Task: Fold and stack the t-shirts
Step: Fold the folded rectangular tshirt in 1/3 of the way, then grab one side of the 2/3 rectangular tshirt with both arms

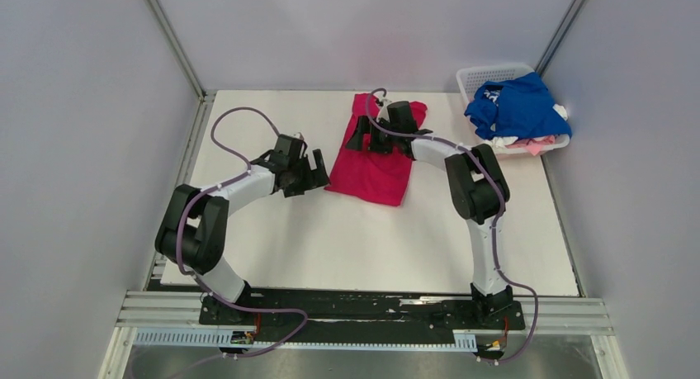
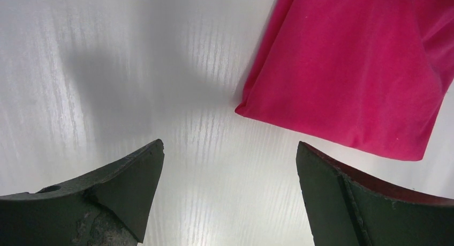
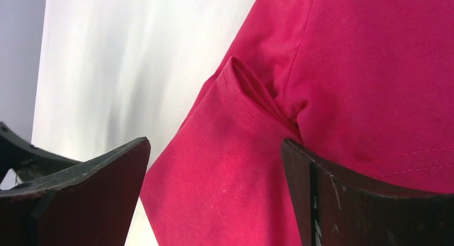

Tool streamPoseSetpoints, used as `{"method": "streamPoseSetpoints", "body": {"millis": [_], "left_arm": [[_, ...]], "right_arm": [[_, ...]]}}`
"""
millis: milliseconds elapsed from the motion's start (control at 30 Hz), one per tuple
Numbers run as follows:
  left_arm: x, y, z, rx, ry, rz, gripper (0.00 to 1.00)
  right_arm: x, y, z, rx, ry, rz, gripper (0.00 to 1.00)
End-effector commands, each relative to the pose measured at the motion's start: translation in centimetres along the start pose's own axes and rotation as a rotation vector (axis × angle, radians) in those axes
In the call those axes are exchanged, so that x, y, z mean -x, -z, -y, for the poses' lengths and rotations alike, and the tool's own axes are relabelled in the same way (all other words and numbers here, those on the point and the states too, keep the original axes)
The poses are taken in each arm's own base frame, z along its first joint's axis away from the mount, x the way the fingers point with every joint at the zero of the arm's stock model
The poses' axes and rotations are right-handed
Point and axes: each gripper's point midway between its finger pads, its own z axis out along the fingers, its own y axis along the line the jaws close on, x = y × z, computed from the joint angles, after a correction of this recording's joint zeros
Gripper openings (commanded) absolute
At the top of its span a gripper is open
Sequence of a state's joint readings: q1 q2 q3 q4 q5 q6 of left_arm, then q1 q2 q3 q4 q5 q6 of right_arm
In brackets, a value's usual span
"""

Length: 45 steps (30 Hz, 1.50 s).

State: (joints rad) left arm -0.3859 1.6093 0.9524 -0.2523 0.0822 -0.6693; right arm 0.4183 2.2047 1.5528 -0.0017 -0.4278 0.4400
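Magenta t-shirt [image 1: 376, 171] on table [image 1: 330, 247], left jaws parted beside it, right jaws parted over it, blue t-shirt [image 1: 520, 106], print unreadable

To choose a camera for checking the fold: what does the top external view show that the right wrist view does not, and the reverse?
Only the top external view: the left end effector open beside the magenta shirt, and the basket holding the blue shirt. Only the right wrist view: the sleeve seam, puckered into a small fold. Both: the right end effector open over the magenta shirt on the white table.
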Motion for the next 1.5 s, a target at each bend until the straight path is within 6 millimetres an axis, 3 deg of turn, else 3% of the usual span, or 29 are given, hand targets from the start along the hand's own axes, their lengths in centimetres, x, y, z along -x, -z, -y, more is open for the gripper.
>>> {"method": "streamPoseSetpoints", "body": {"millis": [0,67,133,267,333,500,667,733,800,967,1033,1133,1200,1300,1467], "left_arm": [[1.3,-0.8,1.5,-0.040,0.005,0.013,1.00],[1.5,-1.3,1.6,-0.039,0.004,0.010,1.00],[1.4,-1.9,1.6,-0.037,0.008,-0.005,0.98],[0.4,-3.1,1.6,-0.041,0.015,-0.060,0.91],[0.0,-3.6,1.8,-0.055,0.019,-0.080,0.85],[-1.0,-4.5,1.9,-0.039,0.013,-0.129,0.67],[-2.1,-4.9,1.6,0.007,-0.004,-0.151,0.63],[-2.2,-5.1,1.3,0.026,-0.003,-0.157,0.59],[-2.2,-5.3,1.3,0.032,-0.005,-0.168,0.48],[-2.8,-5.5,1.3,0.036,-0.010,-0.184,0.40],[-3.0,-5.6,1.1,0.052,-0.013,-0.185,0.31],[-3.6,-5.8,0.6,0.097,-0.031,-0.202,0.07],[-3.7,-5.8,0.4,0.113,-0.038,-0.202,0.00],[-3.7,-5.8,0.2,0.127,-0.042,-0.195,0.00],[-3.6,-5.3,0.1,0.130,-0.044,-0.184,0.00]], "right_arm": [[2.3,2.7,-4.7,0.114,0.064,0.050,1.00],[2.7,5.1,-6.1,0.128,0.095,0.072,1.00],[2.3,6.9,-6.1,0.099,0.111,0.090,1.00],[0.3,9.9,-4.7,0.004,0.099,0.112,1.00],[-1.6,11.3,-3.9,-0.033,0.076,0.102,1.00],[-4.9,14.5,-0.9,-0.202,0.002,0.108,1.00],[-7.0,17.2,2.0,-0.370,-0.087,0.135,1.00],[-7.8,17.7,1.9,-0.368,-0.105,0.131,1.00],[-8.8,18.0,2.1,-0.366,-0.119,0.116,1.00],[-11.3,18.2,2.6,-0.376,-0.172,0.061,0.99],[-12.1,17.9,2.6,-0.367,-0.197,0.036,0.97],[-12.9,17.4,3.4,-0.386,-0.219,0.017,0.87],[-13.2,16.9,3.9,-0.403,-0.230,0.016,0.79],[-13.1,16.0,3.8,-0.374,-0.242,0.024,0.67],[-13.1,14.5,3.7,-0.330,-0.288,0.041,0.56]]}}
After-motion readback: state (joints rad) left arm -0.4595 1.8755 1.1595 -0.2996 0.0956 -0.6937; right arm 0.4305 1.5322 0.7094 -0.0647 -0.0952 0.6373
